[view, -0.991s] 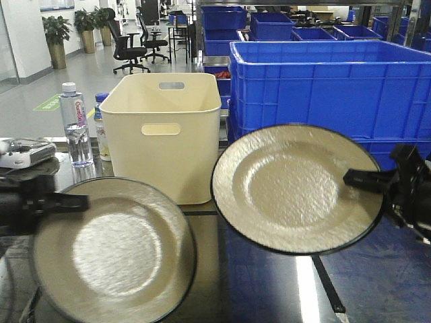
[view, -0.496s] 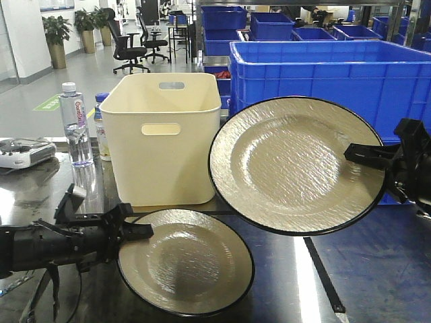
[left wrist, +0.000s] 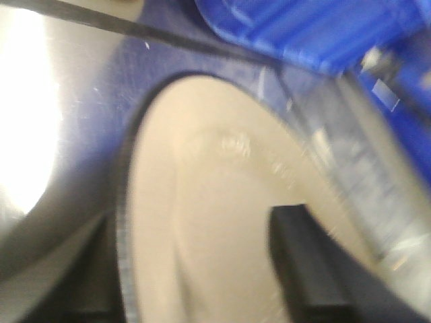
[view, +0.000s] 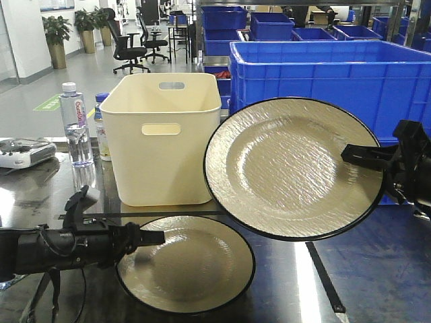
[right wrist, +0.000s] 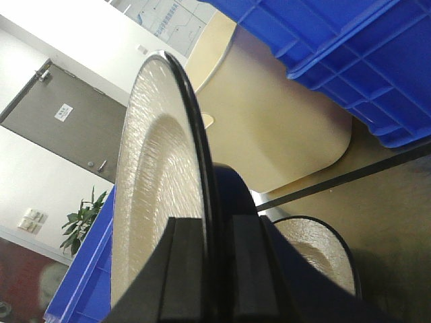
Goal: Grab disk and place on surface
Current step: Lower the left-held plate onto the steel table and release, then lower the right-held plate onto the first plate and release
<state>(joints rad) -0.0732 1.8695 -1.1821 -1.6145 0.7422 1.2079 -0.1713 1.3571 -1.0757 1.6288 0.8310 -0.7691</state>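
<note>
Two disks are in view, both round, cream-coloured and black-rimmed. The raised disk (view: 293,168) hangs in the air in front of the blue crates (view: 323,74). It stands nearly on edge, with its hollow face turned toward the front camera and the left side. The right fingers (view: 360,157) are clamped on its right-hand rim. The right wrist view shows this disk edge-on, its rim pinched between the two black fingers and rising straight up from them.

The lower disk (view: 192,266) lies flat on the dark, shiny surface (view: 377,286), hollow face up. It sits just in front of the single cream bin (view: 161,148) and left of a black tape line (view: 324,276). Being round, neither disk has a long axis.

The left fingers (view: 145,237) reach in low from the left, their tips at the lower disk's left rim. In the blurred left wrist view one dark finger lies over the disk's face. The pair is open and does not grip the rim.

Two bottles stand left of the bin: a clear water bottle (view: 75,124) and a second bottle (view: 101,128) half hidden behind it. One grey handset (view: 23,151) rests at the far left.
</note>
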